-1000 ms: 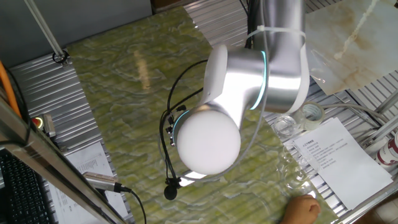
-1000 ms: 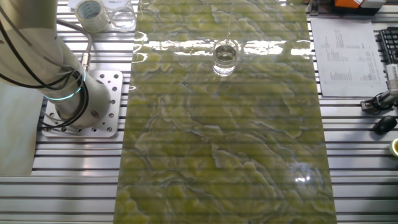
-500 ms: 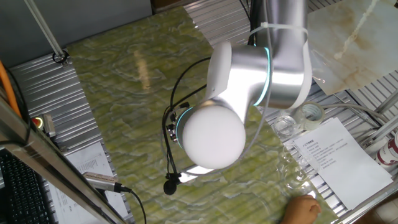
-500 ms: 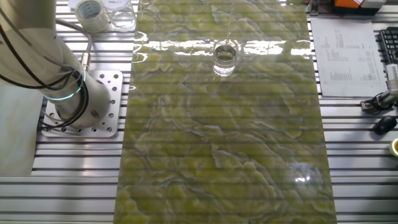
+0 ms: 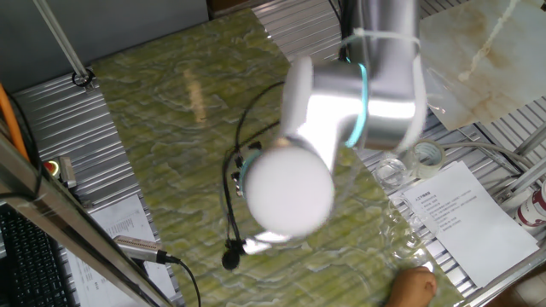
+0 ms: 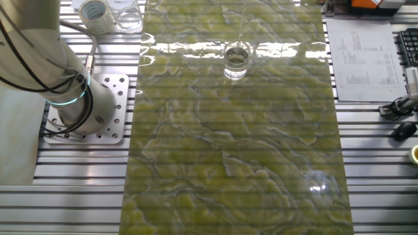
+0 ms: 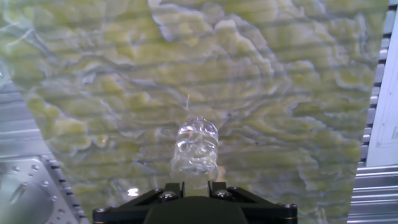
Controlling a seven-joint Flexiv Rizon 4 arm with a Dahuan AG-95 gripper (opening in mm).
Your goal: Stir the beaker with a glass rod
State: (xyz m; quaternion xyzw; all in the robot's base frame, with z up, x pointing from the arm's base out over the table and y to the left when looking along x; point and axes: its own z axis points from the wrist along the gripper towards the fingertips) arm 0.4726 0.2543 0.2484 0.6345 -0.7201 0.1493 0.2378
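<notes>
The beaker [image 6: 236, 60] is a short clear glass standing on the far side of the green marbled mat [image 6: 235, 150]. The glass rod [image 6: 240, 23] rises from it almost upright and runs out of the top of that view. Looking down in the hand view, the beaker [image 7: 198, 146] lies just ahead of my gripper [image 7: 194, 185]. The rod [image 7: 188, 102] is only a faint thin line there. The two fingers stand close together at the bottom edge and hold the rod. In one fixed view the blurred arm [image 5: 333, 119] hides beaker, rod and gripper.
A tape roll [image 6: 95, 13] and other clear glass vessels [image 6: 128, 18] sit at the back left, next to the arm's base [image 6: 78, 104]. Printed sheets [image 6: 362, 59] lie on the right. A hand [image 5: 414, 286] shows at the table edge, with a cable and plug [image 5: 230, 256] far off across the mat.
The arm's elbow has swung a little and is now blurred in one fixed view. Beaker and rod look the same in the other fixed view.
</notes>
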